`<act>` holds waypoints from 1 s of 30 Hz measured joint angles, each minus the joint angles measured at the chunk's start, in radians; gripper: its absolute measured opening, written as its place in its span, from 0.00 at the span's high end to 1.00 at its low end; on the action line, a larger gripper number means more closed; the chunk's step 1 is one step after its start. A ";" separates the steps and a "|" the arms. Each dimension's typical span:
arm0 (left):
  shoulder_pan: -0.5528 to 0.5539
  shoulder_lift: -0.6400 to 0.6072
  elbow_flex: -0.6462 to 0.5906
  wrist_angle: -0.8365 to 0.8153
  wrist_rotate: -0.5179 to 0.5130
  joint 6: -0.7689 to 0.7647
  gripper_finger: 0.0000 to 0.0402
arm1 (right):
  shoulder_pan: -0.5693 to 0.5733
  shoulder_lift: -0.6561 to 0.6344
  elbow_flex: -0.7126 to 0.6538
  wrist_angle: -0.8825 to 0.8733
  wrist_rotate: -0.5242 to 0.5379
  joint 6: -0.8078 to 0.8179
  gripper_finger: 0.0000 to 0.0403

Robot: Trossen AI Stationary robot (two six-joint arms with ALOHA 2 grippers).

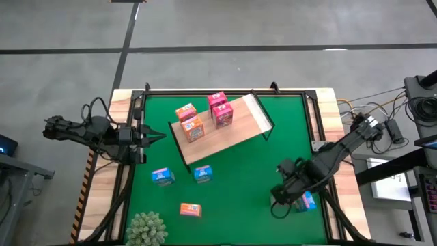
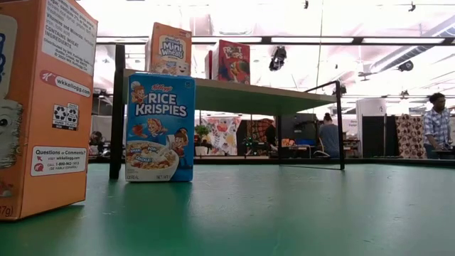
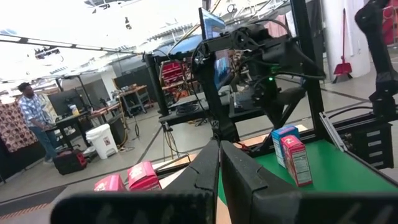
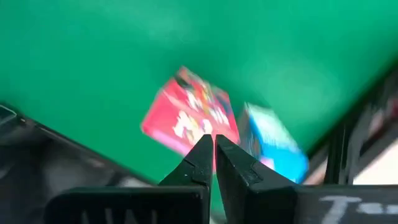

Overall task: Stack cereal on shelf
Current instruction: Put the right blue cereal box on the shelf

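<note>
Four boxes stand on the shelf (image 1: 222, 130) in the high view, well apart from the right pincer (image 1: 281, 198), which hovers over a blue box (image 1: 308, 200) at the desk (image 1: 239, 184) edge. The left pincer (image 1: 156, 136) waits, fingers together. Right wrist view: fingers together above a pink box (image 4: 186, 115) beside the blue one. Light, stiff card, likely crushable; grip the flat sides.

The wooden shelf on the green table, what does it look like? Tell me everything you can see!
The shelf is a wide light-wood board on thin dark metal legs, standing raised above the green table mat and turned at a slant. Two orange cereal boxes and two pink-red cereal boxes stand on its top. No gripper touches it. From table height, a blue Rice Krispies box stands on the mat in front of it.
</note>
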 joint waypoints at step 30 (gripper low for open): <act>0.000 0.003 0.000 -0.008 0.000 0.001 1.00 | 0.276 -0.034 -0.203 0.094 -0.079 0.324 0.25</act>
